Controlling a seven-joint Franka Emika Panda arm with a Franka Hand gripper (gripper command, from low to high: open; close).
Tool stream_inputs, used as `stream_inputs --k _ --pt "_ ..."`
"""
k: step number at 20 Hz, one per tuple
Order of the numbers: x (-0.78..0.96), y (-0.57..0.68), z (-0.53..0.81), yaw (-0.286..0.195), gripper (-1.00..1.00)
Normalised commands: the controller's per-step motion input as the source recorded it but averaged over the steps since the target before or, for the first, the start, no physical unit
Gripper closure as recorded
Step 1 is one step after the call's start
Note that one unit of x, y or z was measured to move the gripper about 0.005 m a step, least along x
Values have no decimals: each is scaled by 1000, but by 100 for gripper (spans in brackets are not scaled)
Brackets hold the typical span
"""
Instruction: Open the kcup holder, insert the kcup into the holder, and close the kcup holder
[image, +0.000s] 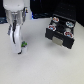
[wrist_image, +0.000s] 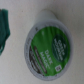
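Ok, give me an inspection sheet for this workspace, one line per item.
Surface: pale table, bare in the foreground.
Job's things: kcup holder at the exterior view's right, drawer pulled open, several pods in its slots; kcup with green top on the table below the arm, lying tilted in the wrist view.
Clutter: none seen.
Grippers: gripper is down beside the kcup; jaw state cannot be told.
Cables: a dark one down the robot arm.
Surroundings: dark backdrop behind the table.
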Motion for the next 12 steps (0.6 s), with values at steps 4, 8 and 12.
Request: stream_inputs --k 4,8,12 --pt "122 109 0 -6 -100" --pt "191 354 0 -1 -100" --pt "91 223 0 -1 -100"
